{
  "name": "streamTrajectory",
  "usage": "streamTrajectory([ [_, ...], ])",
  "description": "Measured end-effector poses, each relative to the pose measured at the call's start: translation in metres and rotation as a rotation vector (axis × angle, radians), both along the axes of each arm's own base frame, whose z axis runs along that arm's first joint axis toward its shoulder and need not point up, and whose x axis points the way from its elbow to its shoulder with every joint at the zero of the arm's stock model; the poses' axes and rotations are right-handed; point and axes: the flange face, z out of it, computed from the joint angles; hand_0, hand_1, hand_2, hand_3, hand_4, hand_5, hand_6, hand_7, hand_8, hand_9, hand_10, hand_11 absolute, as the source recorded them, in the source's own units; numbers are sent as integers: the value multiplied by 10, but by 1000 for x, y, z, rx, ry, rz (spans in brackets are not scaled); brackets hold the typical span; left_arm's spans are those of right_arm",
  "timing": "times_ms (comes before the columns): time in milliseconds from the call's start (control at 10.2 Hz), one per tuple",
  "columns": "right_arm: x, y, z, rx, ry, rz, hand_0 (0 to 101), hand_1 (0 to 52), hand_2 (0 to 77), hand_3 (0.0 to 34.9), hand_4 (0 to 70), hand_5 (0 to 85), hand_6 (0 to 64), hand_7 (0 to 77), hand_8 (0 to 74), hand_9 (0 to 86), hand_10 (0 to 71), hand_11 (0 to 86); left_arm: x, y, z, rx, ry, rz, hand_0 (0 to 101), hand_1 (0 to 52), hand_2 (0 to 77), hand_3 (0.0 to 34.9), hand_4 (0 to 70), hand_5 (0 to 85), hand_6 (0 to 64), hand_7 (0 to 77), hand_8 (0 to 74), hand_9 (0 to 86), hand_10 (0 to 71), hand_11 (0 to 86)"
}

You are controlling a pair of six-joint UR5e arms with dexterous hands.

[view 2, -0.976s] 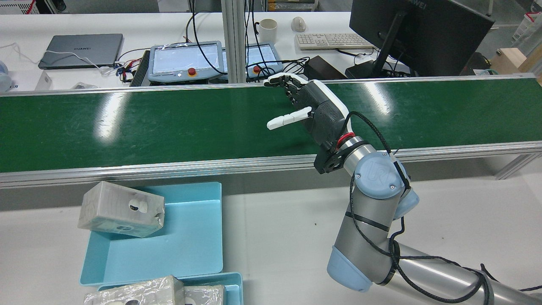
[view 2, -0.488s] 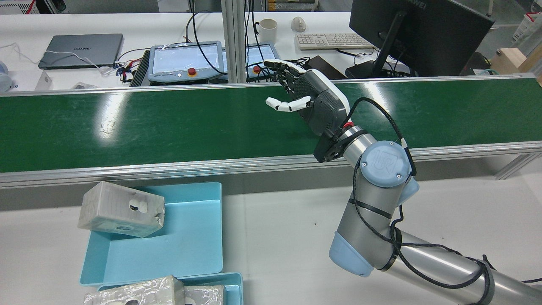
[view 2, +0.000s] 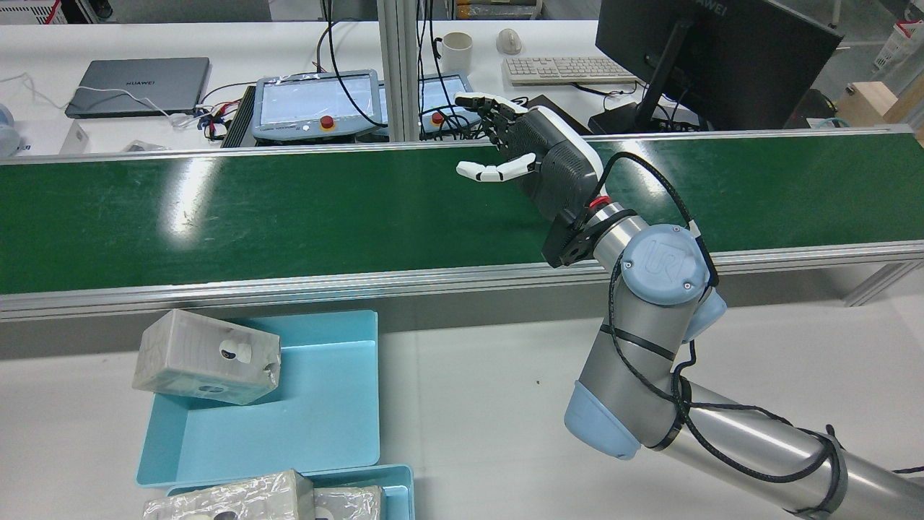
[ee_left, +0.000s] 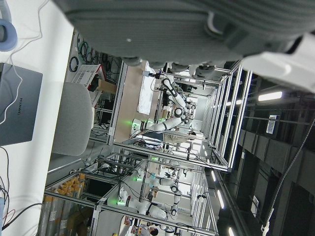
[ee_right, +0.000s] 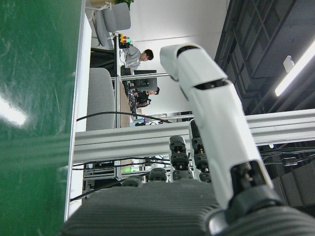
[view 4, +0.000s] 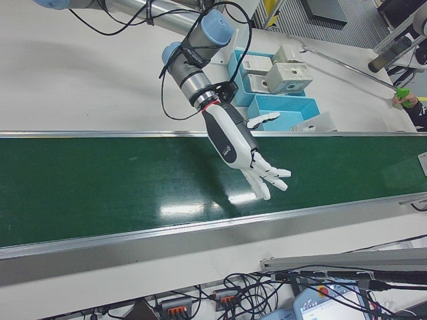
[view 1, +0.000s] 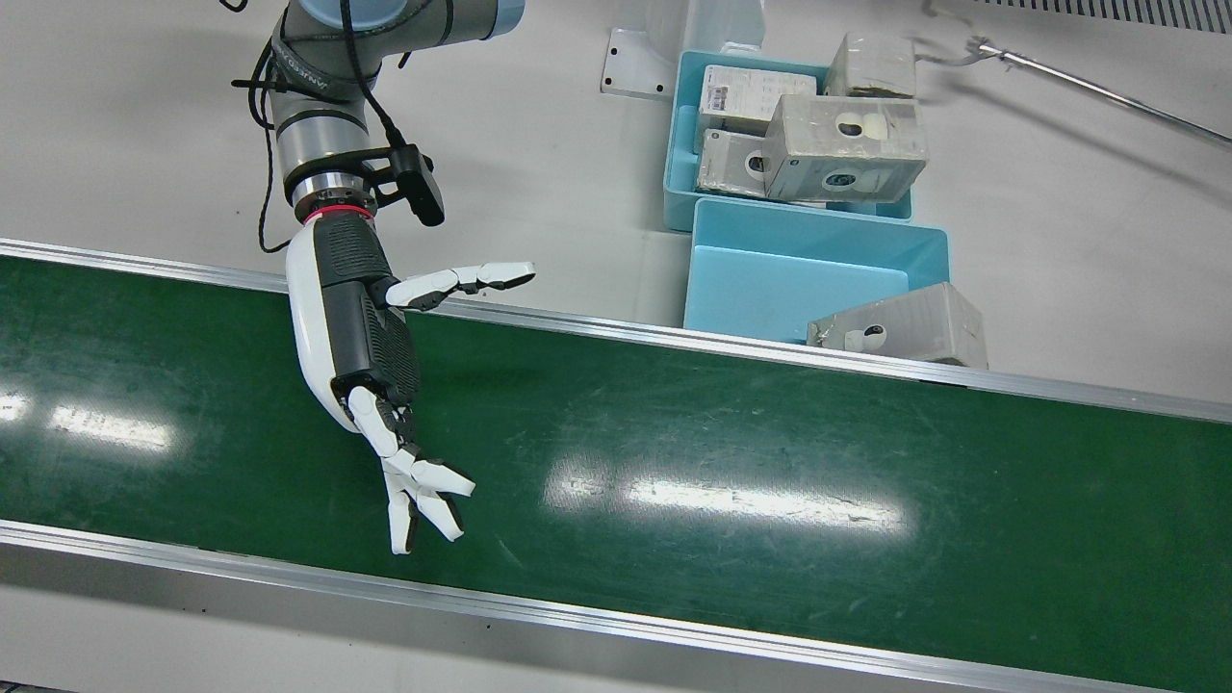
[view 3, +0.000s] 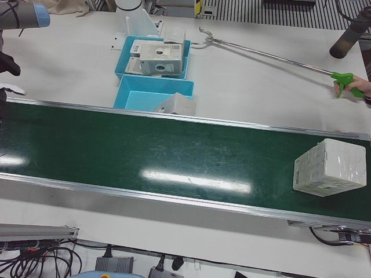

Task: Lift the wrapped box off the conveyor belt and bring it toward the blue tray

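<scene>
Since the earlier rear view, the right hand [view 2: 538, 170] has risen slightly and shifted right over the belt [view 2: 289, 209], its wrist rising with it.

Wrapped box [view 3: 329, 167]: a pale block under clear film, printing faintly visible on its side face. It lies on the belt at the far end from the right hand, seen whole only in the left-front view, well apart from the blue tray [view 3: 142, 94].

Right hand: stretched across the belt above its surface, palm turned sideways, fingers [view 1: 414, 491] extended and spread toward the far rail, thumb [view 1: 462, 280] held out apart from them. It holds nothing. The right arm [view 2: 650, 347] bends up from the table and reaches forward. The left hand [ee_left: 197, 29] appears only as a close grey mass in its own camera; whether its fingers are spread or closed cannot be told.

Count: two blue trays side by side. One box [view 1: 900, 327] leans on the rim of the tray nearer the belt; the far tray [view 1: 679, 164] holds about four more [view 1: 847, 146]. One box on the belt. A person's hand [view 3: 360, 87] holds a long reacher [view 3: 261, 53] over the table.
</scene>
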Motion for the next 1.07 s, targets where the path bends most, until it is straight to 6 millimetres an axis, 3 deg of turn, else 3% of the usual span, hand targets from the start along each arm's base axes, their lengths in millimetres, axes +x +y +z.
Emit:
streamTrajectory([
  [98,1,-1,1,-1,-2,3,478,109,16,6,93,180,33,44,0,16,0,16,0,0,0,0,0,0,0,0,11,0,0,11,5,5,5,5,5,5],
  [195,1,-2,2,2,-7,5,478,136,16,5,54,125,0,22,0,16,0,16,0,0,0,0,0,0,0,0,5,0,0,11,5,5,5,5,5,5],
  [390,-4,-4,6,3,-10,1,481,158,16,6,60,125,22,16,0,16,0,16,0,0,0,0,0,0,0,0,11,0,0,11,5,5,5,5,5,5],
  [488,-6,-5,7,2,-8,-1,486,158,49,5,65,136,16,27,0,22,0,16,0,0,0,0,0,0,0,0,5,0,0,11,5,5,5,5,5,5],
  [780,-8,-5,9,0,-7,-4,487,136,33,6,65,136,16,27,0,22,0,16,0,0,0,0,0,0,0,0,11,0,0,11,5,5,5,5,5,5],
  [1073,-7,-5,10,-1,-6,-3,487,153,33,6,65,136,16,5,0,22,0,16,0,0,0,0,0,0,0,0,11,0,0,11,0,5,5,5,5,5],
])
